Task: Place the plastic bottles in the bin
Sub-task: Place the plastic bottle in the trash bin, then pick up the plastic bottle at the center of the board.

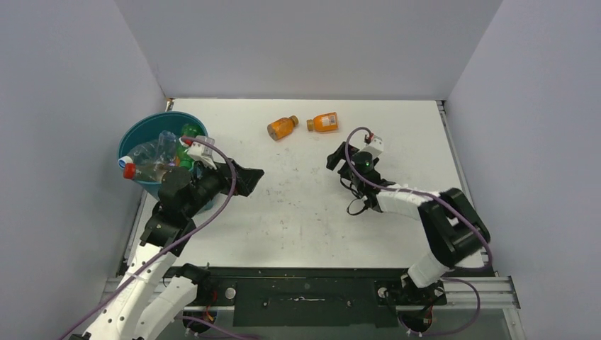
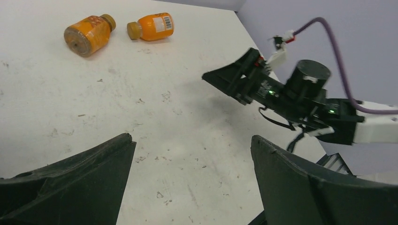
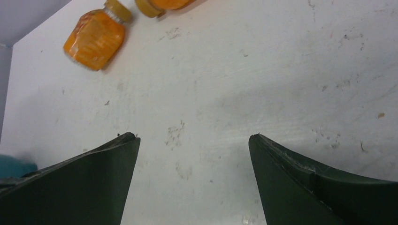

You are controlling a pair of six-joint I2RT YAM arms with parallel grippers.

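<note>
Two orange plastic bottles with brown caps lie on the white table at the back middle: one (image 1: 282, 127) (image 2: 88, 34) (image 3: 96, 39) on the left, the other (image 1: 324, 122) (image 2: 151, 27) (image 3: 161, 4) to its right. The teal bin (image 1: 136, 131) stands at the far left, holding several bottles: clear ones, a green one (image 1: 188, 131) and a red-capped one (image 1: 129, 171). My left gripper (image 1: 249, 178) (image 2: 192, 140) is open and empty just right of the bin. Near the table's middle right, my right gripper (image 1: 339, 166) (image 3: 193, 137) is open and empty, short of the orange bottles.
Grey walls close in the table (image 1: 305, 227) on the left, back and right. The right arm (image 2: 300, 98) shows across the left wrist view. A black rail (image 1: 305, 294) runs along the near edge by the arm bases.
</note>
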